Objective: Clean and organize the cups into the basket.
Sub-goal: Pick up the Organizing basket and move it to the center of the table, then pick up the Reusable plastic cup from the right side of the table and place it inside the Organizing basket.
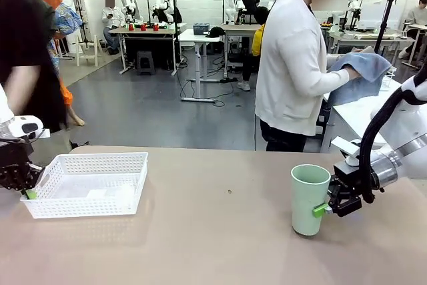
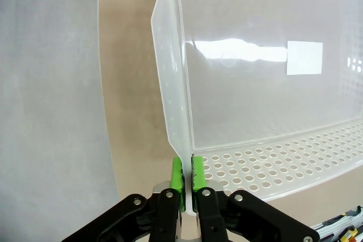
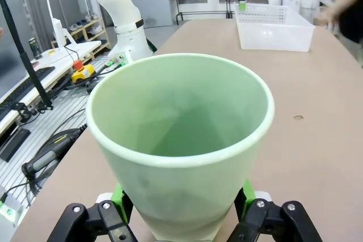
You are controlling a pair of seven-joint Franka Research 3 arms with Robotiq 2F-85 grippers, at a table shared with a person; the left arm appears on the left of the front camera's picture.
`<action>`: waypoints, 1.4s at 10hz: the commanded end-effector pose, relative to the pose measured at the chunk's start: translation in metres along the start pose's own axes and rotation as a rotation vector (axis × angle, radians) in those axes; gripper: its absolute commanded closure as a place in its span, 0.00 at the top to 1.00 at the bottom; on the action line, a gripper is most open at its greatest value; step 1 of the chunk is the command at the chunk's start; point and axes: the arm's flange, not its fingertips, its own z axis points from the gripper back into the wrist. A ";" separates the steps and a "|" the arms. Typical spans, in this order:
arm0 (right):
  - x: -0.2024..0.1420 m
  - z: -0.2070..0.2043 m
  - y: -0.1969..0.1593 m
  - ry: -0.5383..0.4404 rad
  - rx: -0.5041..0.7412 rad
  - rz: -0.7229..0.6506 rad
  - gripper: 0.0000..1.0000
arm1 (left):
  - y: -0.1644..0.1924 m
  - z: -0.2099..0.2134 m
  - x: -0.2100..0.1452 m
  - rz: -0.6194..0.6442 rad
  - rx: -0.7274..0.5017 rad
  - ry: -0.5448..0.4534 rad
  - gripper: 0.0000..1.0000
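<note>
R hand (image 1: 325, 209): clamped on mint cup (image 1: 310, 198), pads low on its sides, one each side. Cup upright on bench (image 1: 213, 238), R side, mouth up, long axis vertical. R wrist view looks down into it; inside looks bare.

L hand (image 2: 186, 171): pads together, pinching thin side wall of white basket (image 1: 87, 206) near a corner. Basket flat on bench, far L, long side running L-R across bench. No cup seen in it; pale label on its floor.

Key relation: basket lies well apart from cup, off to robot's L across open bench. R arm has the cup; L arm is nearer basket and steadies it. Judgement: next move = carry cup leftward; cup stands taller than basket wall, so prob. needs tipping onto its side to go in.

Person (image 1: 293, 65) at far side, holding blue-grey cloth (image 1: 363, 71), hands clear of bench.
</note>
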 end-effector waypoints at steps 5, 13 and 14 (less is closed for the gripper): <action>0.149 0.046 0.077 -0.002 -0.319 0.081 0.70 | -0.116 0.005 0.008 -0.215 -0.017 0.022 0.04; 0.271 0.090 0.138 0.033 -0.555 0.053 0.70 | -0.318 -0.032 -0.004 -0.137 -0.014 0.023 0.04; 0.269 0.088 0.135 0.031 -0.540 0.036 0.70 | -0.324 -0.030 -0.008 -0.125 -0.018 0.014 0.04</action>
